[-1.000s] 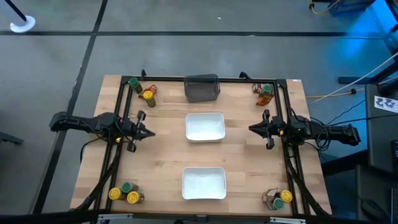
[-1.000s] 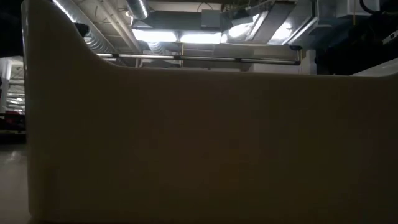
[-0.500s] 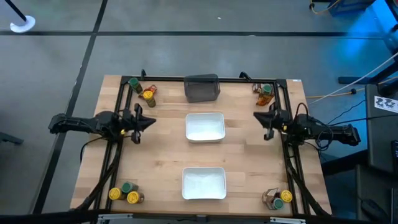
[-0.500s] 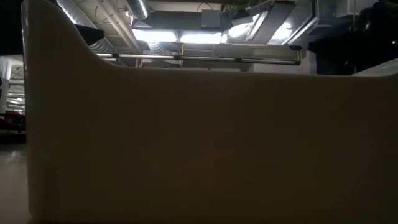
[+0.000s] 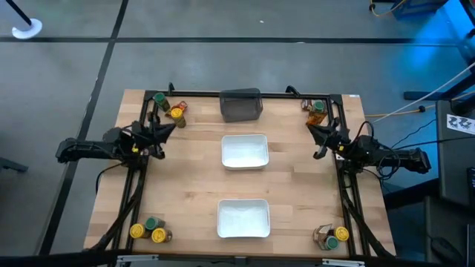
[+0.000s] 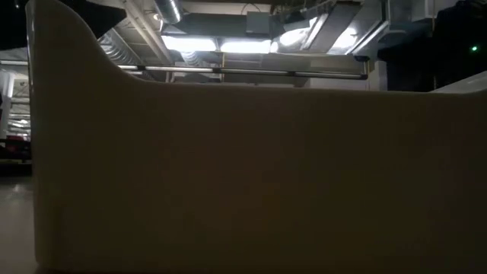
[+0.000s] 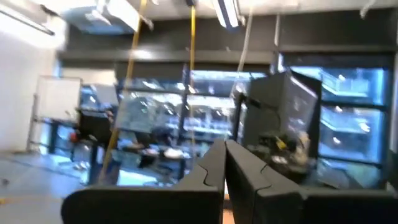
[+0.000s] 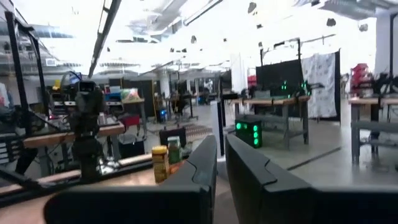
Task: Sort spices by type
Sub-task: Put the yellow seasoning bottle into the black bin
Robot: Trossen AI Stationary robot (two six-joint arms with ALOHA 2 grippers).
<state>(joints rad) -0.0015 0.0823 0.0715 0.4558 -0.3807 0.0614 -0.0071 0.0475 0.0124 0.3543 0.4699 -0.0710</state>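
Wooden table (image 5: 185,185) fills the middle of the high view, two white trays (image 5: 243,218) down its centre. Spice jars (image 5: 148,229) cluster at all four corners, untouched. Since a second ago both arms have swung toward the frame's top: left gripper (image 5: 165,130), fingers shut and empty, nears the upper-left jars (image 5: 177,113); right gripper (image 5: 316,136), fingers nearly together, nears the upper-right jars (image 5: 317,111)

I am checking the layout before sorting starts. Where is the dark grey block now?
In the high view, the dark grey block sits at the table's far edge, centred between the arms, just beyond the upper white tray.
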